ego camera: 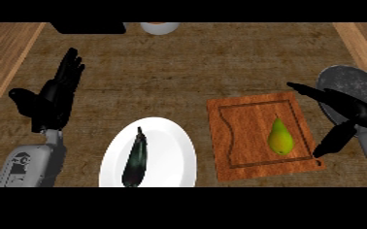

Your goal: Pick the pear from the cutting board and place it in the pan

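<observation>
The pear point(280, 137) is yellow-green, deepening to orange near its broad base, with a thin stem at its narrow top; it lies inside the grooved border of the wooden cutting board point(243, 126), in the board's right half, its stem pointing away from the robot. There is one pear, one cutting board, one grey pan point(345, 83) showing past the board's right edge, one white plate point(168, 145) just left of the board, and one dark eggplant point(135, 160) lying lengthwise on that plate. At the counter's far edge sit one white bowl-like object point(160, 27) and one black item point(90, 27), both cut off by the view. The right hand point(342, 107) hangs over the pan and the board's right edge, fingers spread open, one extending above the board's upper right corner and the thumb at its lower right corner, grasping nothing. The left hand point(54, 97) rests at the left, fingers straight and released.
</observation>
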{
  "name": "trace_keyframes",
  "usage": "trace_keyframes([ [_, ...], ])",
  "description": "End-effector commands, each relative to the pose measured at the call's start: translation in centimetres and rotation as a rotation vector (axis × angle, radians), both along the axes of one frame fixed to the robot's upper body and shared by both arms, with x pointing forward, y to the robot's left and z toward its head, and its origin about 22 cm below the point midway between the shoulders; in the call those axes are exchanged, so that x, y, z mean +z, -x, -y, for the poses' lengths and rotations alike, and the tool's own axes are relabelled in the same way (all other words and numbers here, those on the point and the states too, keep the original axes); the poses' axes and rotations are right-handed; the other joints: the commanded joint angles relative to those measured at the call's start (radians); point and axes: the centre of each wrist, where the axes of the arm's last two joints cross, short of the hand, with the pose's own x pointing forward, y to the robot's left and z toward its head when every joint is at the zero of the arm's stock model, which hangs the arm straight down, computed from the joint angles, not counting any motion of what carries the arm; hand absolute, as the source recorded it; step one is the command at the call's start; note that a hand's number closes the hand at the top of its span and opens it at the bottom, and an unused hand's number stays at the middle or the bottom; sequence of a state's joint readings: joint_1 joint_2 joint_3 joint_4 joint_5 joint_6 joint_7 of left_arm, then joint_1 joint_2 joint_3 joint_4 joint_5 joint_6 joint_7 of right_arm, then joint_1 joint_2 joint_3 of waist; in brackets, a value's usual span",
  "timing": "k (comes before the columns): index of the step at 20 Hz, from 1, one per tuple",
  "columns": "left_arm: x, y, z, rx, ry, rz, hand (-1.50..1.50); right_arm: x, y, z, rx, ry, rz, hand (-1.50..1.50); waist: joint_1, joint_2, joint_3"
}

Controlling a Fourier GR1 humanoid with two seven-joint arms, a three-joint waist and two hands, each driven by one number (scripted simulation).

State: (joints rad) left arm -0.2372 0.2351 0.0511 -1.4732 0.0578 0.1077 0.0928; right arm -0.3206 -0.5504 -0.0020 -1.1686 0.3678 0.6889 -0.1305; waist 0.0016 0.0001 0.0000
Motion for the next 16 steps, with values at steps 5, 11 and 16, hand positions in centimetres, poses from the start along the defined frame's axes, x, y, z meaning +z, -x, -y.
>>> trace_keyframes([
  [5,-1.1,0.9,-1.4,0.001,-0.002,-0.007,0.0,-1.0,0.7,-2.9,0.063,0.155,-0.036,-1.5,-0.001,-0.001,0.0],
  [11,-0.2,1.2,-0.7,0.01,-0.014,-0.003,0.0,-3.0,-0.5,-1.9,0.059,0.147,-0.065,-1.5,0.002,0.0,0.0],
  [16,0.1,0.9,-0.2,0.001,0.001,0.006,0.0,-3.0,-2.5,-4.2,0.083,0.176,-0.061,-1.5,0.006,0.001,0.0],
])
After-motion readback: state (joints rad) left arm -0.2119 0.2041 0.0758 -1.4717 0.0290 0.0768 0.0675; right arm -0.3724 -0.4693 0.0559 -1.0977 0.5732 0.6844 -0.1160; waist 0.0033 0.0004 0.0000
